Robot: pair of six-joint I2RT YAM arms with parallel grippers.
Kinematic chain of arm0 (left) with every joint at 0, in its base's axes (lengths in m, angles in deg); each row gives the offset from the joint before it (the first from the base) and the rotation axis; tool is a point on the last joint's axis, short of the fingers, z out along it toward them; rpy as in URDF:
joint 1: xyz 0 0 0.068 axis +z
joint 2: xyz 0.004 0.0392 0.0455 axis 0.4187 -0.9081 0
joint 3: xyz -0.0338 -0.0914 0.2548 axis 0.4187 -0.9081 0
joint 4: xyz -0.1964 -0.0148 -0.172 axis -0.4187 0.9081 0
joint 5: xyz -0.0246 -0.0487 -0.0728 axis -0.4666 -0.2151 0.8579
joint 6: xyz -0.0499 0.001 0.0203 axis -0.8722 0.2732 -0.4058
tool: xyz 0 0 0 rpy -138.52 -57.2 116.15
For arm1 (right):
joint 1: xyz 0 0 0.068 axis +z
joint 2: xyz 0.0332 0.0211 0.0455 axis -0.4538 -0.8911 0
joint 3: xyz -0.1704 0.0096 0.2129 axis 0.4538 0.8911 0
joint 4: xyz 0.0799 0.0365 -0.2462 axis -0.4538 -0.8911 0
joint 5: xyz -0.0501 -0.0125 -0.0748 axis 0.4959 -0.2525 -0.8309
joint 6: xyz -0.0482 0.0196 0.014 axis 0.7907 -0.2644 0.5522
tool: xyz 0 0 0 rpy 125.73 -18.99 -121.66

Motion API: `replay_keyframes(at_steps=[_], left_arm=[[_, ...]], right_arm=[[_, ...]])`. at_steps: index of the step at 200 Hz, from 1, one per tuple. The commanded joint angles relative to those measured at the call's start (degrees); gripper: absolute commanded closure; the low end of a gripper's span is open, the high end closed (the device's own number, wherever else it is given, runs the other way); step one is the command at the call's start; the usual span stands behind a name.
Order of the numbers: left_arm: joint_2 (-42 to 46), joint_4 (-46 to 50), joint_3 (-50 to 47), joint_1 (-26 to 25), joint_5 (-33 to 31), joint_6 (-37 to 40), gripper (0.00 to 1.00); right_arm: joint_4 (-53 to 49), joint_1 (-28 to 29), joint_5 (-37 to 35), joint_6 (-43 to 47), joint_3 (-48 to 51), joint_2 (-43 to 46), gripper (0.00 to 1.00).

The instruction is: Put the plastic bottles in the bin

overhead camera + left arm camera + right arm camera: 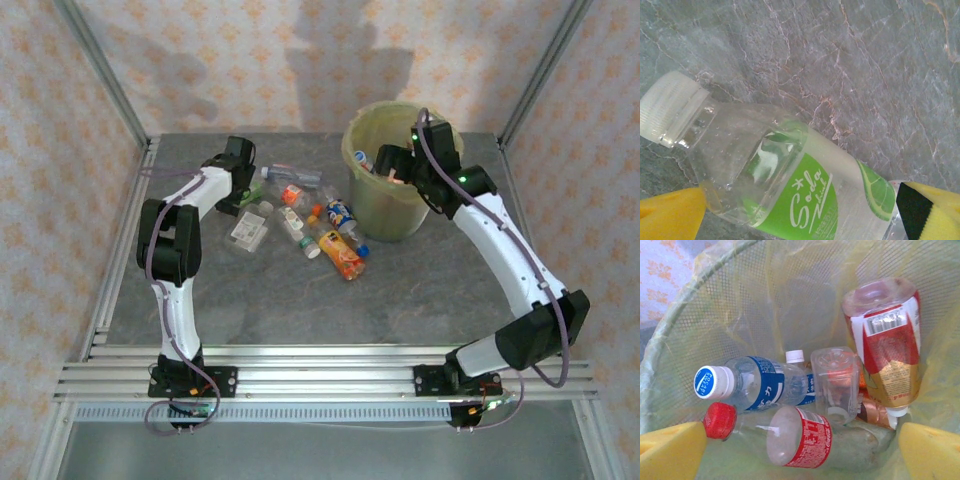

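Edges/room: the bin (388,208) stands near the far edge of the table (420,290), close to the back wall (300,70). Bare table lies on the bin's near side and to its right. The loose plastic bottles (300,225) lie in a cluster just left of the bin, the nearest almost at its foot.

Tools: the left gripper (235,203) is at the far-left end of that cluster, well apart from the bin. Its fingers are spread wide, and the green-label bottle (805,190) lies on the table between the yellow pads (670,215). It is not clamped, and I cannot tell whether a pad touches it. The right gripper (392,170) hangs over the bin's mouth, fingers spread wide, holding nothing.

Materials: the table is grey, marbled and stone-like. The bin is round and tapered with a fine mesh wall, lined with a thin translucent yellow-green bag (790,295). The bottles are clear thin plastic, several of them dented.

Orientation: the green-label bottle lies flat with its long axis diagonal in the left wrist view. Its ribbed white cap (670,107) is at upper left and the body runs to lower right.

Inside the bin:
- The blue-label bottle (765,385) lies with its cap toward the bin's left wall.
- The red-label bottle (802,437) lies beside it, its red cap also to the left.
- A clear bottle (835,377) shows its base between them and the right wall.
- The red-and-gold bottle (887,345) leans at the bin's right wall, cap down and base up.
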Motion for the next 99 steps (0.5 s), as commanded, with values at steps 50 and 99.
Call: replay_keyframes(at_steps=[50,99], left_arm=[[-4.02,2.69,5.02,1.43,-3.17,-3.02,0.03],[-4.11,3.82,4.61,1.67,-3.84,-2.21,0.22]], right_arm=[[-2.65,1.37,1.66,-1.18,-0.36,-1.30,0.01],[-3.45,1.96,0.88,-0.56,-2.57,-1.21,0.01]])
